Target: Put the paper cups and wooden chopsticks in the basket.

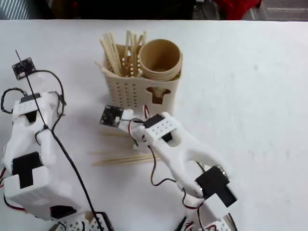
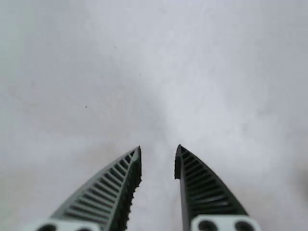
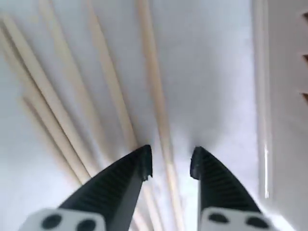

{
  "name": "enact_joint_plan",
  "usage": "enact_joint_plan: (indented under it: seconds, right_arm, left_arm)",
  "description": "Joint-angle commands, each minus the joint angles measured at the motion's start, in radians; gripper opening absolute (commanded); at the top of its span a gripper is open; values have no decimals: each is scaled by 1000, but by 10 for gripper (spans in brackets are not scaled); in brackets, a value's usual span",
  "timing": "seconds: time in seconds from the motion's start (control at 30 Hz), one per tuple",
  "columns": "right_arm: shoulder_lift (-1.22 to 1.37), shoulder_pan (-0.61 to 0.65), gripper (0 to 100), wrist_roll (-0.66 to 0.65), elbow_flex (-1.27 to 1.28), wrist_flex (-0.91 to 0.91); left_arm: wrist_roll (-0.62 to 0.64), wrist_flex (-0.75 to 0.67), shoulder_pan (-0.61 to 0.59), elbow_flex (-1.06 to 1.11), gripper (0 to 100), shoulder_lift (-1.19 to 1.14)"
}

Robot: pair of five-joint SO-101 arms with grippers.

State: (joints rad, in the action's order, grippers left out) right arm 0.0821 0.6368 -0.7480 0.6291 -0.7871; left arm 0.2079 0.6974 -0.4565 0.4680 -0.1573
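Paper cups (image 1: 160, 60) sit nested inside the basket (image 1: 139, 91) beside upright wooden chopsticks (image 1: 118, 50). Loose chopsticks (image 1: 120, 158) lie on the white table (image 1: 250, 96) just in front of the basket. The right gripper (image 3: 171, 163) is spread there, with one stick running between its fingers. The left gripper (image 2: 158, 161), also spread, hangs over bare tabletop off to the basket's side. Beyond the basket the room is dark, with a red object (image 1: 236, 7).

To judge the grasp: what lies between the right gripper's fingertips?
One wooden chopstick, flat on the table, crosses the gap of the right gripper, in right wrist view.
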Motion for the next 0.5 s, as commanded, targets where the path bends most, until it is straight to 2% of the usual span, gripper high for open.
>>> enact_joint_plan:
  seconds: [0.0,0.03,0.1,0.23,0.47]
  right_arm:
    - [-15,13,35,-11,9,-21]
    - [-15,13,5,-11,9,-21]
    - [-24,13,29,-5,11,-21]
    - [-85,5,17,75,12,-22]
    - [-430,7,16,144,147,-27]
  left_arm:
    - [9,-9,12,-40,133,4]
    - [9,-9,12,-40,133,2]
    - [9,-9,12,-38,133,2]
    - [9,-11,13,-38,133,2]
    - [9,-12,28,-38,133,1]
